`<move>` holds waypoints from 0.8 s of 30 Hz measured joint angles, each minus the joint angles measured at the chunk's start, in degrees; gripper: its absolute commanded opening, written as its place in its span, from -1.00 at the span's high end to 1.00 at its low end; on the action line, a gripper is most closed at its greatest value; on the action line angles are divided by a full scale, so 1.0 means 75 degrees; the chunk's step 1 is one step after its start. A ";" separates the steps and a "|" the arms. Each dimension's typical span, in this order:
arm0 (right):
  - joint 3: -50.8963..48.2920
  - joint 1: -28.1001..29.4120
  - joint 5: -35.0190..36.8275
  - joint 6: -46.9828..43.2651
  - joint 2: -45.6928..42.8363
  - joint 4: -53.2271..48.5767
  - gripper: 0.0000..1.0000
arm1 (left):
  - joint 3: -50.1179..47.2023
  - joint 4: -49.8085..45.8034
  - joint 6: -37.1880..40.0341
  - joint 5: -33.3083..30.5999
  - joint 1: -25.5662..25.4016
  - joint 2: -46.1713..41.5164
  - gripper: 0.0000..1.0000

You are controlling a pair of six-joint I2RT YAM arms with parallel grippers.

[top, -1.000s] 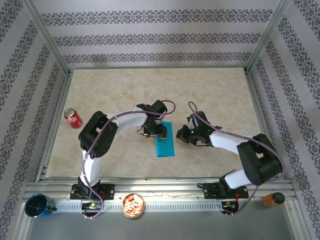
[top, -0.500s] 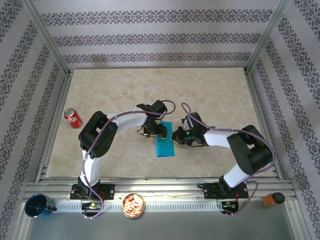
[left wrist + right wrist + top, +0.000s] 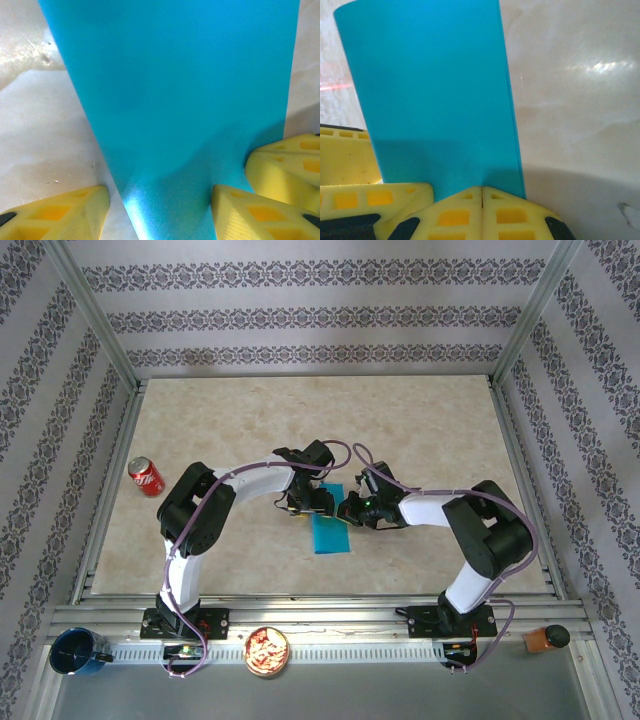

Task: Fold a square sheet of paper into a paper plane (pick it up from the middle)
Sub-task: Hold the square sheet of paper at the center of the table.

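Paper: the square sheet of paper (image 3: 330,537) is seen folded into a narrow strip, flat on the table (image 3: 430,420) at frame centre.
Left gripper (image 3: 160,200): jaws stand apart, with the strip's long edge between them.
Right gripper (image 3: 482,197): jaws closed tip to tip at the strip's edge; a pinch cannot be confirmed.
Handling: judged light, limp and slippery, easily creased, so best taken mid-edge.

obstacle: soda can (image 3: 146,477) left edge | free: table (image 3: 430,420) far half

The left arm (image 3: 255,477) and right arm (image 3: 430,508) have white shells, black joints, looping purple cables (image 3: 349,453), and yellow fingers (image 3: 455,215) with square recesses.
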 measured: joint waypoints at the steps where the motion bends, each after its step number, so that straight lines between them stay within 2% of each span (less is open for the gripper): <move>1: 0.0000 0.0003 0.0009 -0.0020 0.0003 0.0000 1.00 | 0.0000 0.0000 0.0000 0.0000 0.0000 0.0000 -0.16; 11: 0.0012 0.0003 -0.0015 -0.0216 0.0050 0.0029 1.00 | -0.0009 0.0015 -0.0026 0.0003 0.0000 -0.0026 -0.18; 15: 0.0114 0.0003 -0.0006 -0.0361 0.0085 -0.0111 1.00 | -0.0388 0.0428 -0.0125 -0.0006 -0.0015 -0.0329 -0.22; 21: 0.0361 0.0003 -0.0020 -0.0699 0.0195 -0.0440 1.00 | -0.1524 0.1300 -0.0420 -0.0283 0.0012 -0.1781 -0.29; 23: 0.0495 0.0000 -0.0038 -0.0833 0.0268 -0.0580 1.00 | -0.1848 0.1725 -0.0562 -0.0207 0.0114 -0.2436 -0.23; 24: 0.0580 0.0000 -0.0047 -0.0901 0.0315 -0.0670 1.00 | -0.2020 0.2002 -0.0644 -0.0105 0.0201 -0.2734 -0.14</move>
